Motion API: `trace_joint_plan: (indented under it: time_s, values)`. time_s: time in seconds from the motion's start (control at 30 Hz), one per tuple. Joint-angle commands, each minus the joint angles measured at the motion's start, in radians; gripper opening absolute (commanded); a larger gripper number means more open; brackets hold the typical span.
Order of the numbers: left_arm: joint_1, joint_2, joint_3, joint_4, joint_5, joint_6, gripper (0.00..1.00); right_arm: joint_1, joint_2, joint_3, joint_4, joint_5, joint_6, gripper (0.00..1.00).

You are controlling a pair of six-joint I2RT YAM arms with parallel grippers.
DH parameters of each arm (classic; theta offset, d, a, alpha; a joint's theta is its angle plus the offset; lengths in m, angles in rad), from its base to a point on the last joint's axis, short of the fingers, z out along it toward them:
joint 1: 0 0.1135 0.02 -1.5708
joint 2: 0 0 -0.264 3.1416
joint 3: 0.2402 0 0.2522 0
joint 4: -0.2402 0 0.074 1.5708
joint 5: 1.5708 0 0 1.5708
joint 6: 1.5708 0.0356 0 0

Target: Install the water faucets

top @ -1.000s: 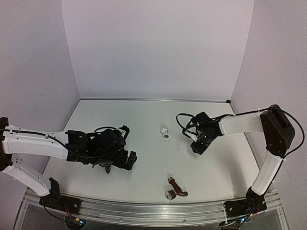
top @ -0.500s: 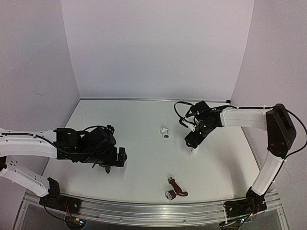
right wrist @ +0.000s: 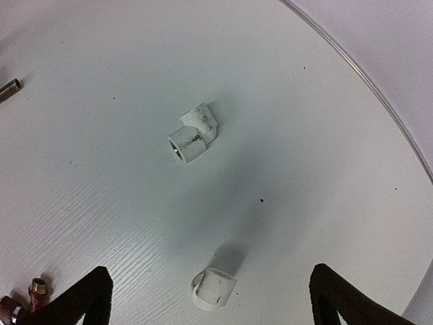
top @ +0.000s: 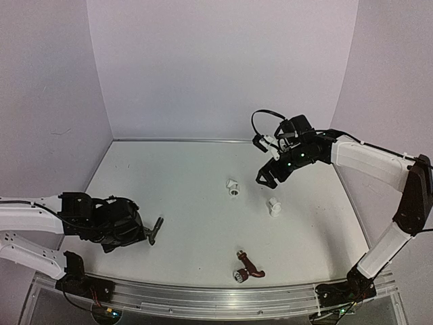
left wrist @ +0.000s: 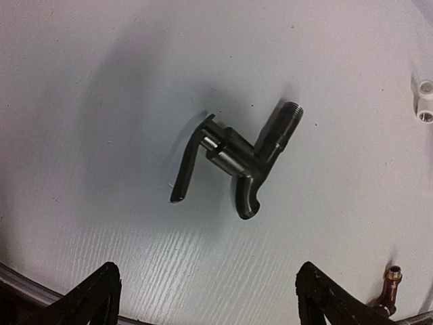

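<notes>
The dark grey faucet (left wrist: 237,159) with its thin lever lies flat on the white table, just ahead of my left gripper (left wrist: 211,306), which is open and holds nothing. From above, this faucet (top: 157,229) lies right beside the left gripper (top: 139,235) at the near left. The reddish-brown faucet (top: 247,267) with a silvery end lies near the front edge, apart from both arms. My right gripper (top: 264,162) hangs open above the table at the back right, and in its wrist view the open right gripper (right wrist: 211,315) is empty.
Two white elbow fittings rest mid-table: one (top: 233,187) near the centre, the other (top: 273,206) standing below the right gripper. In the right wrist view these are the elbow (right wrist: 193,134) and the nearer fitting (right wrist: 215,285). A metal rail (top: 203,301) runs along the front edge.
The right gripper opened, left a white fitting standing on the table, and rose toward the back. The left arm drew back to the left, uncovering the dark faucet.
</notes>
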Motion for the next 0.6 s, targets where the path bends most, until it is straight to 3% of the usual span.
trace_joint_plan:
  time_s: [0.0, 0.17, 0.37, 0.57]
  values:
    - [0.001, -0.057, -0.036, -0.107, -0.075, -0.239, 0.88, 0.001, -0.021, 0.003, -0.032, -0.043, 0.001, 0.98]
    - [0.013, -0.124, -0.082, -0.064, -0.12, -0.29, 0.8, 0.001, -0.026, 0.015, -0.04, -0.071, 0.007, 0.98]
    - [0.192, -0.164, -0.183, 0.186, 0.011, -0.097, 0.71, 0.001, -0.016, 0.04, -0.058, -0.098, 0.011, 0.98]
    - [0.244, -0.126, -0.223, 0.372, 0.052, 0.026, 0.69, 0.001, -0.021, 0.043, -0.068, -0.104, 0.01, 0.98]
